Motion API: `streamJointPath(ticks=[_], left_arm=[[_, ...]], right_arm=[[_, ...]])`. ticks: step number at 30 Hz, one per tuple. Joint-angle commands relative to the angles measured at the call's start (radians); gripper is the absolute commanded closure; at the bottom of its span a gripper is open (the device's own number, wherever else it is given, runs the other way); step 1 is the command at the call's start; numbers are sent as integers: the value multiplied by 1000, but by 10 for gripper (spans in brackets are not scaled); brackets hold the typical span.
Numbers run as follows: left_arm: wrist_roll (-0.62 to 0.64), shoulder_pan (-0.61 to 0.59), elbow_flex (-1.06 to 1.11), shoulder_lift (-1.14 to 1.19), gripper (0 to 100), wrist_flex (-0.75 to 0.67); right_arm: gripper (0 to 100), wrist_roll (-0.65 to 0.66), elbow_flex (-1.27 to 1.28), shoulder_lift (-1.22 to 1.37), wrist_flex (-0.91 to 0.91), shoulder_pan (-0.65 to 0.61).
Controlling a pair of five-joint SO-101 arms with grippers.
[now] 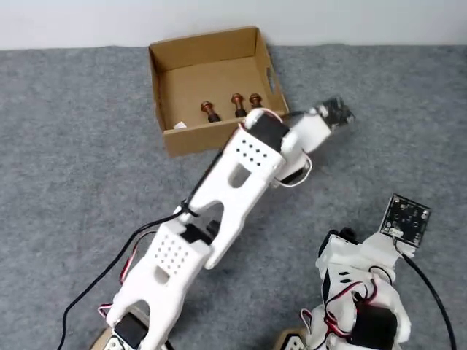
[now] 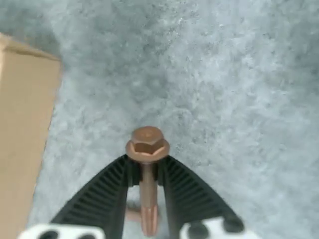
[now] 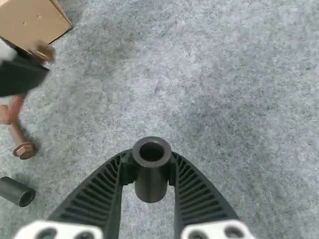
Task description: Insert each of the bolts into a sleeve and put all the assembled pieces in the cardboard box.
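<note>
My left gripper (image 2: 147,160) is shut on a copper bolt (image 2: 147,144), whose hex head points away from the wrist, above the grey carpet beside the cardboard box (image 2: 20,134). My right gripper (image 3: 151,160) is shut on a black sleeve (image 3: 151,169), with the sleeve's open bore facing the camera. In the right wrist view the left gripper (image 3: 22,74) hangs farther off with its bolt (image 3: 44,52), near the box corner (image 3: 30,20). A loose bolt (image 3: 20,134) and a loose black sleeve (image 3: 17,191) lie on the carpet. Three assembled pieces (image 1: 238,104) lie in the box (image 1: 157,80).
The left arm (image 1: 241,168) stretches from the near left edge up to the box's front right corner. The right arm (image 1: 365,284) stays low at the near right. Grey carpet (image 1: 73,182) covers the table to the left and right.
</note>
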Motion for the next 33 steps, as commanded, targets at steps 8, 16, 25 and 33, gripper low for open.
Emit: streamJointPath(ticks=[8,16,25,33], left_arm=[[124,-9,544,-605,996,11],[334,-21,970,-1040,996,-149],[414,-21,1434,-1493,996,-391],[476,-23,1681,-1809,996,-535]], right_arm=[[991,9,-8,-99,-18,4],[991,11,-8,-143,-19,-99],[991,11,-12,-145,-22,-282],[991,11,-25,-145,-27,-443]])
